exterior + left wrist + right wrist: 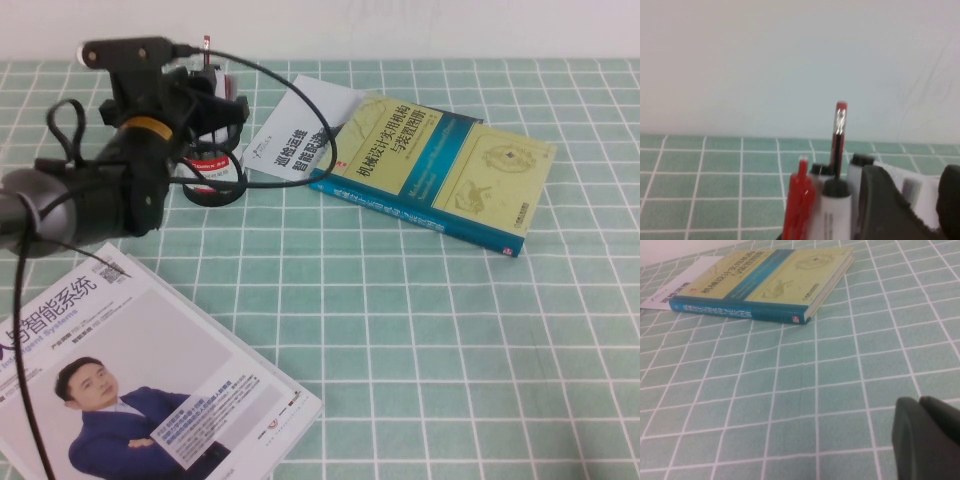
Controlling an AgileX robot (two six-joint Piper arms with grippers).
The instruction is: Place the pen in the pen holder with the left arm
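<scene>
Nearest the camera in the high view, at the lower left of the frame, a glossy magazine (150,390) with a man in a suit on its cover lies flat on the desk (420,330), which wears a green cloth ruled in a white grid. The cloth looks soft and matte; a plain pale wall closes the room off behind it.

The right gripper (927,437) shows only in its own wrist view, at the lower right of that frame, low above bare cloth; its dark fingers (910,435) sit pressed together.

Farther back, right of centre, a thick book (440,170) with a yellow-green cover and teal spine lies flat, a white leaflet (300,130) tucked just beside its left end.

At the upper left the left arm (110,190), black with loose cables and a yellow band, reaches to the pen holder (215,175), a black cup with a red and white label. The left gripper (205,105) hangs right over the holder's mouth. Its fingers are partly apart. In its wrist view, red pens (800,200) and black-tipped white pens (835,210) stand upright in the holder; the plain white pen I cannot pick out with certainty.
</scene>
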